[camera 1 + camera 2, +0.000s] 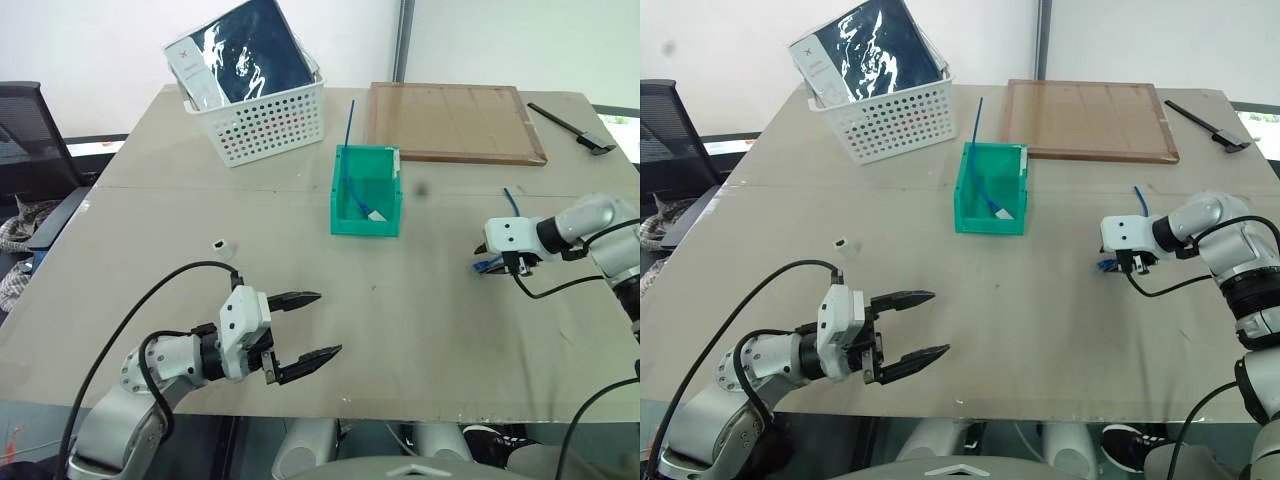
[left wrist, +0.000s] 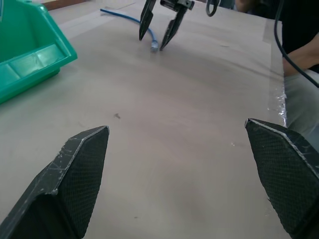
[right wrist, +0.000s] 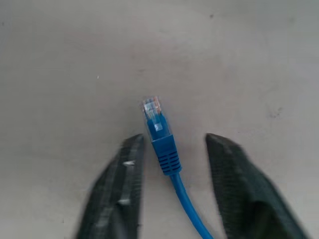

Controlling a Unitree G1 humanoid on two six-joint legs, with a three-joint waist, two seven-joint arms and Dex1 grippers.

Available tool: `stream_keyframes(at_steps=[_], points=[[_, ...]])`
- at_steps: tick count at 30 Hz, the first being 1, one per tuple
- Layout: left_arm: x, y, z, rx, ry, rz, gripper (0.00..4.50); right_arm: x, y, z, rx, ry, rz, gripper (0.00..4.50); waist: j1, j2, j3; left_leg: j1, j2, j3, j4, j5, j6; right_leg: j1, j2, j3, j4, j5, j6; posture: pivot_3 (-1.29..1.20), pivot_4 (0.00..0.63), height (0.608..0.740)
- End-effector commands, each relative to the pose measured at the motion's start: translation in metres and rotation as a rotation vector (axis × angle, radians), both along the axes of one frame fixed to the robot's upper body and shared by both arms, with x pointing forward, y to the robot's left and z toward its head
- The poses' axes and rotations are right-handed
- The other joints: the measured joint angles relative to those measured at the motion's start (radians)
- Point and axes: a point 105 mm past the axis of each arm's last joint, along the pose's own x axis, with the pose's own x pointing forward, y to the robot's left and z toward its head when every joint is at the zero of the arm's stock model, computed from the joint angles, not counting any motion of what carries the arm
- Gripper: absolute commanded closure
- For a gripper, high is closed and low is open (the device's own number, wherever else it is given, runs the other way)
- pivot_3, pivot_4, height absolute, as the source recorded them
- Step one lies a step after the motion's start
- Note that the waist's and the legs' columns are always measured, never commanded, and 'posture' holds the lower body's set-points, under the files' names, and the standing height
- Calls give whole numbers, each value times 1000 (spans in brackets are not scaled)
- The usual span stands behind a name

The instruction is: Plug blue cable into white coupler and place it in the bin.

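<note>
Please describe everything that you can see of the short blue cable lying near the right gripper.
The short, thin blue cable lies flat on the beige table, at the robot's right. Its end bears a clear plastic plug with a ribbed blue boot behind it. The cord curves away behind the right gripper. That gripper's two black fingers stand on either side of the boot, with small gaps; they do not yet clamp it. The plug is not in anything. It lies apart from the small green plastic bin.
</note>
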Motion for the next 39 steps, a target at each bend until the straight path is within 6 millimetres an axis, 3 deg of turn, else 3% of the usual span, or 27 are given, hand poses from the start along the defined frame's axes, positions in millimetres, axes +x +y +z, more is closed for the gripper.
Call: stream_keyframes(at_steps=[1,9,13,16,18,22,26,27,31,35,39], points=[[-2,-5,9,-12,-56,-28,0,0,-7,-6,-39,25,-10,4362,0,0,0,0,0,0,0,0,0,0,0,0,0,0,0,0,150,740],[0,-5,5,-11,-72,-5,0,-4,14,-4,21,11,23,4445,-3,-1,-1,4,0,0,0,0,0,4,0,1,1,-1,-2,0,150,740],[6,0,2,-1,-73,32,0,-17,45,3,81,23,68,4445,-12,-1,0,4,1,0,-1,-1,0,3,0,1,1,0,0,0,150,740],[13,7,-6,30,-78,63,0,-36,96,-7,128,45,128,4445,-19,0,0,4,1,-1,-2,-1,0,2,1,1,2,0,0,0,150,740],[15,11,-9,39,-75,70,0,-45,119,-16,141,54,141,4445,-24,0,0,3,1,-1,-2,-1,-1,1,1,1,2,1,1,0,150,740],[20,19,-13,64,-79,70,0,-45,138,-32,111,56,146,4445,-22,-3,-2,4,1,-1,-1,-1,-2,0,1,1,2,1,1,0,150,740],[26,25,-15,81,-83,69,0,-39,162,-31,151,35,149,4445,-33,-6,-5,9,2,-1,-2,-3,-4,3,2,1,3,1,1,0,150,740],[28,26,-15,83,-84,67,0,-38,166,-30,168,33,145,3693,-34,-6,-5,12,2,-1,-3,-3,-4,5,3,1,3,0,0,0,150,740],[34,26,-15,90,-81,57,0,-33,165,-27,209,19,106,1950,-37,-6,-5,13,6,-1,-5,-1,-4,5,7,1,3,1,0,0,150,740],[42,22,-15,108,-79,39,0,-35,157,1,369,-33,69,31,-30,-6,-5,12,7,-1,-6,-3,-6,4,7,1,3,1,-2,0,150,740],[50,15,-17,126,-62,21,0,-64,140,24,543,-18,85,31,-16,-4,-3,5,6,-3,-6,-3,-8,-1,7,0,1,1,-2,0,150,740]])
